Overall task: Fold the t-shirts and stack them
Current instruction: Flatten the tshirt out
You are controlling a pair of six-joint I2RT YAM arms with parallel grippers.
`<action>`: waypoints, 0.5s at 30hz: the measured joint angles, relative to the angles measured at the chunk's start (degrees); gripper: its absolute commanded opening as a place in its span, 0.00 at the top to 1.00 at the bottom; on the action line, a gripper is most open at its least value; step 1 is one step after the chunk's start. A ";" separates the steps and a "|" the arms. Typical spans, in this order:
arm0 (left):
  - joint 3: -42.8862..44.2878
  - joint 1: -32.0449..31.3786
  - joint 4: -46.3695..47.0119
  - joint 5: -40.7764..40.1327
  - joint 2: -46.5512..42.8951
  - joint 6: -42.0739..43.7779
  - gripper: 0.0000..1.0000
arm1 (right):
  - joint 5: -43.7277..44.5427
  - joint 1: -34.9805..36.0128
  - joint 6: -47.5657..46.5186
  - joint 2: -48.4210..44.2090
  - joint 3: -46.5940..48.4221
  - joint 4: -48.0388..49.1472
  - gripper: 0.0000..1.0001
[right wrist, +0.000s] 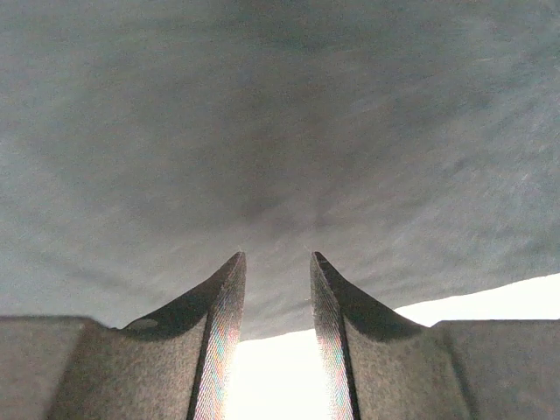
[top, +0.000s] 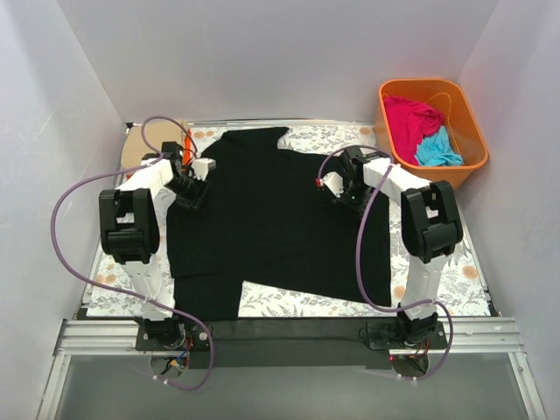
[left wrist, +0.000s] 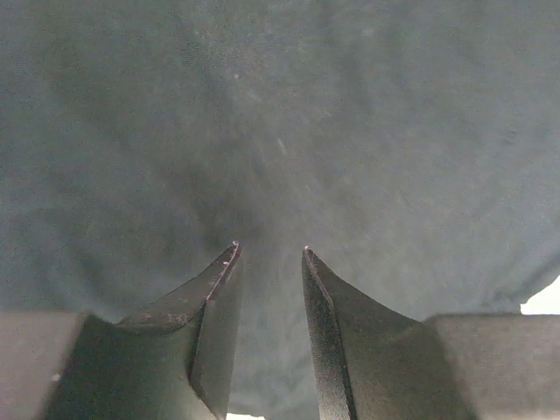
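The black t-shirt (top: 262,219) lies spread flat on the floral sheet (top: 289,302). My left gripper (top: 194,192) is low over the shirt's left edge. In the left wrist view it (left wrist: 269,251) is open, with black cloth (left wrist: 280,114) filling the frame and showing in the gap between the fingers. My right gripper (top: 337,192) is low over the shirt's right part. In the right wrist view it (right wrist: 277,255) is open, and the shirt's (right wrist: 262,114) edge crosses between the fingers. The magenta-pink t-shirt (top: 411,118) and the turquoise t-shirt (top: 437,150) lie in the orange tub (top: 472,131).
The orange tub stands at the back right, off the sheet. A tan shape (top: 133,147) and a bit of orange (top: 187,140) show at the back left, partly behind my left arm. White walls close in on three sides. A metal rail (top: 289,337) runs along the near edge.
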 measured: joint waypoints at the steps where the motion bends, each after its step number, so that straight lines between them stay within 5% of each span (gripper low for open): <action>1: -0.31 -0.39 0.61 -0.57 1.55 -0.39 0.70 | 0.31 -0.66 0.31 1.84 0.96 0.17 0.64; 5: -4.37 -0.72 1.92 -2.95 2.67 -0.74 0.73 | 1.60 -2.75 1.53 7.63 5.16 -0.90 0.64; 15: -23.52 -0.63 -0.44 -7.78 -12.15 3.43 0.74 | 1.64 -3.65 1.22 9.27 7.61 -1.97 0.63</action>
